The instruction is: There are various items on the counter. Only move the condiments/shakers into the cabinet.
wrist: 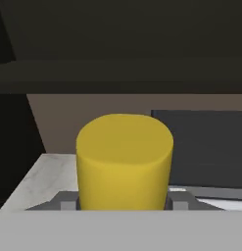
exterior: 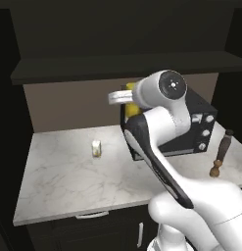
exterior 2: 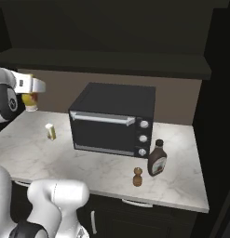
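my claw (wrist: 122, 203) pinches the yellow bottle (wrist: 124, 162), lifted off the bench (exterior: 68, 171), seemingly partway to the cabinet (wrist: 117, 78) shelf above and ahead of it. next i must raise it over the shelf lip.

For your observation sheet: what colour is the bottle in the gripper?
Yellow bottle, clearest in the hand view.
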Motion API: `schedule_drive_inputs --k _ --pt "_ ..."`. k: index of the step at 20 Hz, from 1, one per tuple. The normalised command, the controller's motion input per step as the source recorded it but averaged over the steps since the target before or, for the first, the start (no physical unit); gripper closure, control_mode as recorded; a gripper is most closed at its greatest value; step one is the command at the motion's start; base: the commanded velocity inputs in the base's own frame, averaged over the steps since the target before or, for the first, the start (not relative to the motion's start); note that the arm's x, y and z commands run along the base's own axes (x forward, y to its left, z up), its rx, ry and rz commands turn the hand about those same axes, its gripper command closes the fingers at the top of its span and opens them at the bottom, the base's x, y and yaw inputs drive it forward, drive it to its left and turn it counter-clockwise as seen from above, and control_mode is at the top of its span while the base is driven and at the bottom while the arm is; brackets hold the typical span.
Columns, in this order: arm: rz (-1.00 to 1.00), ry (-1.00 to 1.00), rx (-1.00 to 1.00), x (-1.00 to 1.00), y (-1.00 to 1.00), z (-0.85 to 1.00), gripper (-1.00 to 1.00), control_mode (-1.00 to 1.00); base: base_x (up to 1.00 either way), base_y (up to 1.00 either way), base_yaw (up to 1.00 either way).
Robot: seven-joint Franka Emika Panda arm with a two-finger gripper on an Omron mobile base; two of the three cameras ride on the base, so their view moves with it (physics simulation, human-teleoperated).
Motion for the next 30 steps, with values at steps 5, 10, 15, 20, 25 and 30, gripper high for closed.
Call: schedule_drive_inputs --k 5,10,15,20,25,30 --pt "0.11 -0.17 0.07 -0.42 0.24 1.00 1.00 -1.00 0.00 0.00 0.00" --pt "0.07 -0.16 0.03 -0.14 0.20 0.96 1.00 -1.00 0.00 0.00 0.00" --pt "0.05 -0.02 0.00 0.02 0.13 0.65 1.00 -1.00 0.00 0.00 0.00" --pt "0.04 -0.02 -0.02 0.29 0.05 0.09 1.00 -1.00 0.00 0.00 0.00" --pt "0.00 -0.03 -0.10 0.58 0.00 -0.12 1.00 -1.00 0.00 0.00 0.00" --pt "0.00 -0.03 -0.10 0.62 0.02 -0.23 1.00 -1.00 0.00 0.00 0.00"
